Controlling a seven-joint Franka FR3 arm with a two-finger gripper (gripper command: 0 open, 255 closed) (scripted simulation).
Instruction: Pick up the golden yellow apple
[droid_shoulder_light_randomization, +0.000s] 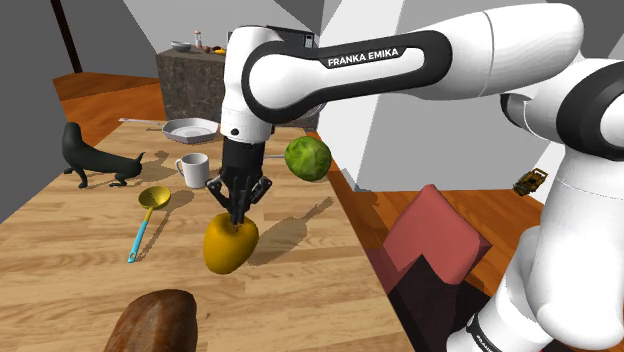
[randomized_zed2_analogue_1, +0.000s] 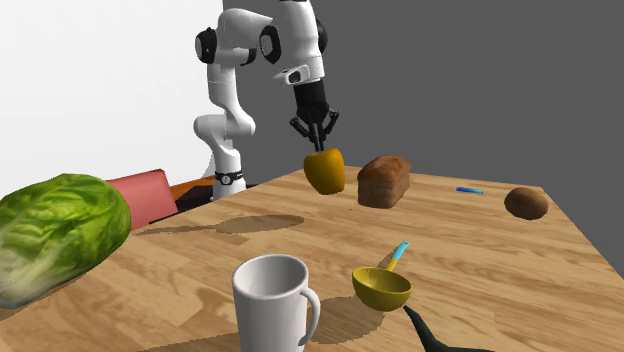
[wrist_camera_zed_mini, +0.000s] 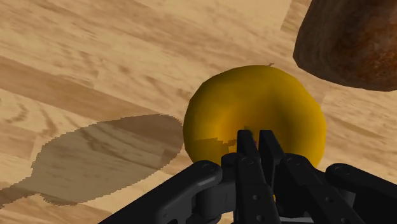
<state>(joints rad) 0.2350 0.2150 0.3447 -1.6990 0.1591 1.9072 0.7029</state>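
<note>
On the shoulder view's left, leave the yellow ladle and the white mug well alone. At the middle, grips the golden yellow apple by its top, tool clenched narrowly on it; seemingly hangs just clear of the table, judging by the offset shadow. Raise straight up and slowly, without swinging or tilting, to spare so slim a pinch from slipping. Watch for rolling within the pinch. Further right, steer clear of the green lettuce.

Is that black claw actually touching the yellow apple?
Touching. The wrist view shows the gripper pinched onto the apple, its two fingers pressed against the skin with no gap.
</note>
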